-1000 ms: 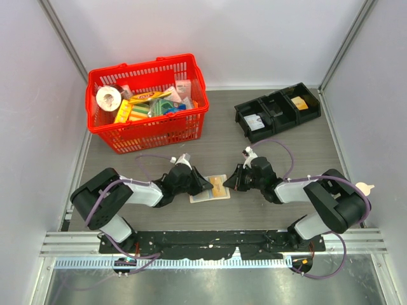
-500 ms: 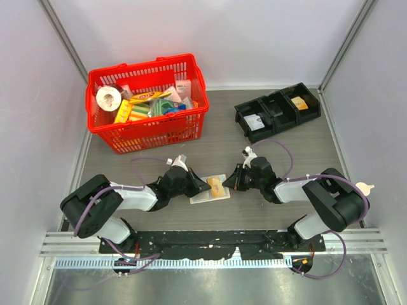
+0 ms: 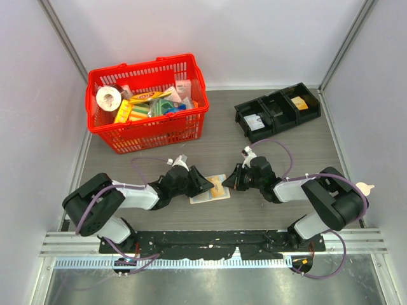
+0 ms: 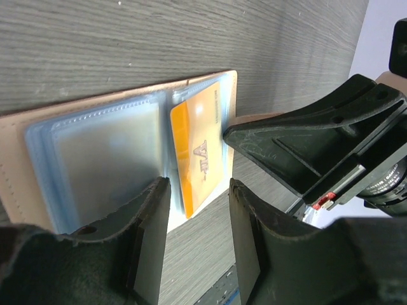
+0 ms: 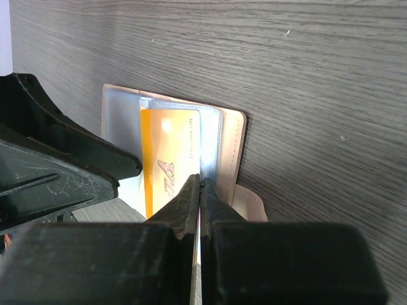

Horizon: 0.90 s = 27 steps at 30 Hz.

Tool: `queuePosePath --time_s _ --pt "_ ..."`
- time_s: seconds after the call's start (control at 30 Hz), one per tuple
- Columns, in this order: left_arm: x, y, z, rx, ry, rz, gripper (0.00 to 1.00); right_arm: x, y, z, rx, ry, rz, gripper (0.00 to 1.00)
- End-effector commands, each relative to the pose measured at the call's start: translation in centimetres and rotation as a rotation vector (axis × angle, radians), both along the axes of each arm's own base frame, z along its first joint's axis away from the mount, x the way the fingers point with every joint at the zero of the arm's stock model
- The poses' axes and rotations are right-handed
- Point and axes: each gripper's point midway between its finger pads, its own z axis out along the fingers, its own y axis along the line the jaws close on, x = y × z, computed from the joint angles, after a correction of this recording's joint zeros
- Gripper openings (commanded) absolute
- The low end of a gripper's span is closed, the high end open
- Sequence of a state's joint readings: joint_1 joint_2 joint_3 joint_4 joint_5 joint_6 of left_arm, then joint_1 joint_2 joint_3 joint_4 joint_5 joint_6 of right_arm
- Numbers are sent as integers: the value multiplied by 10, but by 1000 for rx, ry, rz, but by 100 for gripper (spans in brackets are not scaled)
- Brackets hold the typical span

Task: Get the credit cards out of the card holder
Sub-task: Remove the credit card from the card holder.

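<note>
Card holder [image 3: 210,192] unmoved by counter's [image 3: 286,165] near edge; left claw [image 4: 197,190], half open, has resettled astride its sleeves [image 4: 102,152]; right claw [image 5: 200,184] pinches holder's edge, credit card [image 4: 197,149] not yet withdrawn.

Left arm [image 3: 133,194] and right arm [image 3: 292,189] show pale grey links, black joints, purple cables [image 3: 283,152] and scuffed fingers [image 4: 149,235].

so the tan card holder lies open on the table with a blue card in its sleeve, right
The tan folding holder lies open on the grey table, but its thin card is yellow-orange, not blue; the left wrist view shows it.
</note>
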State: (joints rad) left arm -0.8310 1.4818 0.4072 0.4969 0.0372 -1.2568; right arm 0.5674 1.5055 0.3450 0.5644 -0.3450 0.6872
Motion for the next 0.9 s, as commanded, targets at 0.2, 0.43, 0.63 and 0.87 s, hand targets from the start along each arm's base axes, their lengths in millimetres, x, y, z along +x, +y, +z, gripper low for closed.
queuePosePath --time_s 0.2,0.43,0.63,0.87 --pt "9 -5 -14 43 36 25 45 -24 -25 -44 -157 122 -13 3" --pt "6 -2 -31 61 72 36 45 -24 -24 -42 -152 121 -12 2" --pt "6 -5 -33 18 73 47 30 -24 -25 -42 -152 121 -14 2" --pt "5 10 -29 -16 39 102 3 -26 -26 -45 -158 129 -15 2"
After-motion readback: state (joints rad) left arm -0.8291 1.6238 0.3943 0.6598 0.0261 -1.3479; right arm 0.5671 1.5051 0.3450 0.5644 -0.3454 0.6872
